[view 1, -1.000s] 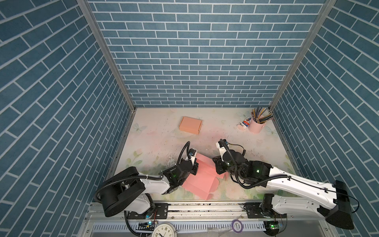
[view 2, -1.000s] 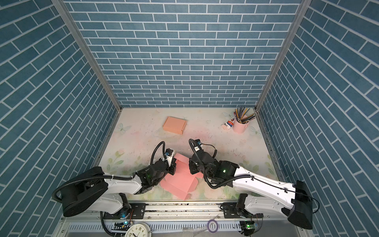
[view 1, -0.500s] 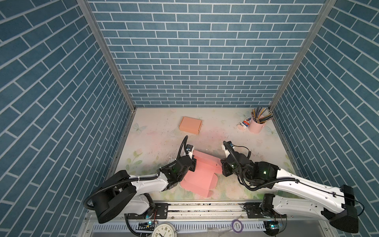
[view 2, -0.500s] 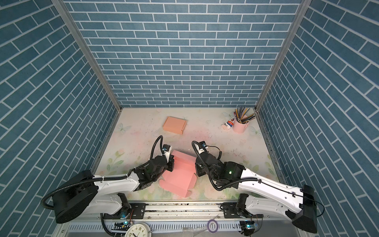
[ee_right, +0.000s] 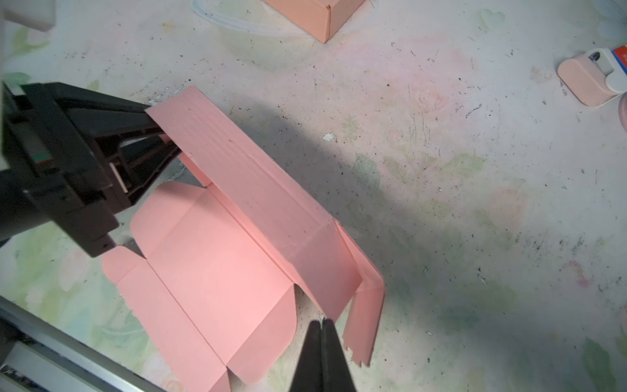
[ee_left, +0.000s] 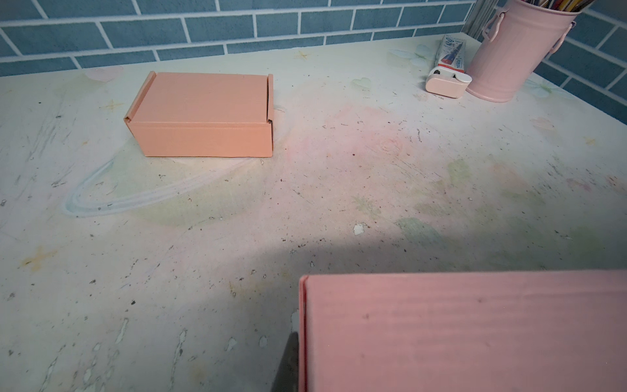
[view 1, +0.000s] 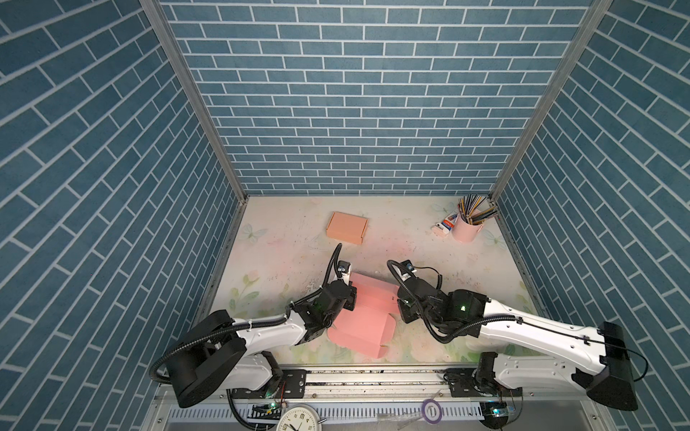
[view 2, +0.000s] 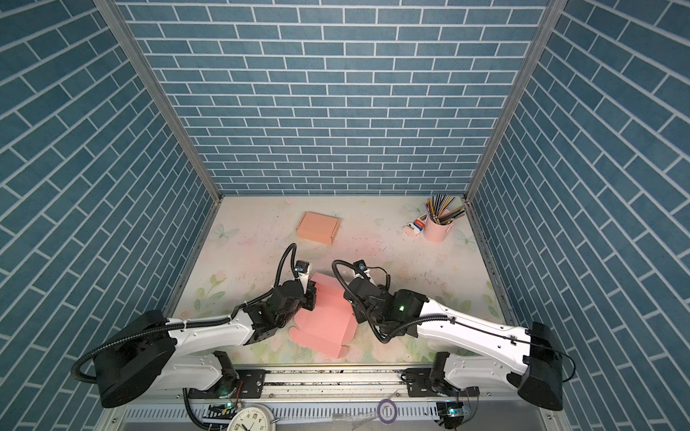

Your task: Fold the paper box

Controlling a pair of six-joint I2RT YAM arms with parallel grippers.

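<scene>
The pink paper box (view 1: 369,317) (view 2: 325,321) lies part-folded near the table's front middle, its far long panel (ee_right: 258,190) raised and the rest flat. My left gripper (view 1: 353,298) (view 2: 311,296) (ee_right: 159,135) is shut on the left end of that panel. In the left wrist view the panel (ee_left: 458,332) fills the near corner, with one finger (ee_left: 290,363) showing beside its edge. My right gripper (view 1: 400,311) (view 2: 354,308) (ee_right: 321,320) is shut, its tip at the lower corner of the panel's right end, beside a hanging side flap (ee_right: 364,319).
A closed peach box (view 1: 347,227) (ee_left: 203,115) stands at the back, left of centre. A pink cup of pencils (view 1: 466,227) and a glue tube (view 1: 446,224) stand at the back right. Brick walls enclose three sides. The metal rail (view 1: 373,377) runs along the front.
My right gripper has come off the box's right part and closed fully beside its right end. The box has shifted slightly towards the back with my left gripper, which keeps its hold.
</scene>
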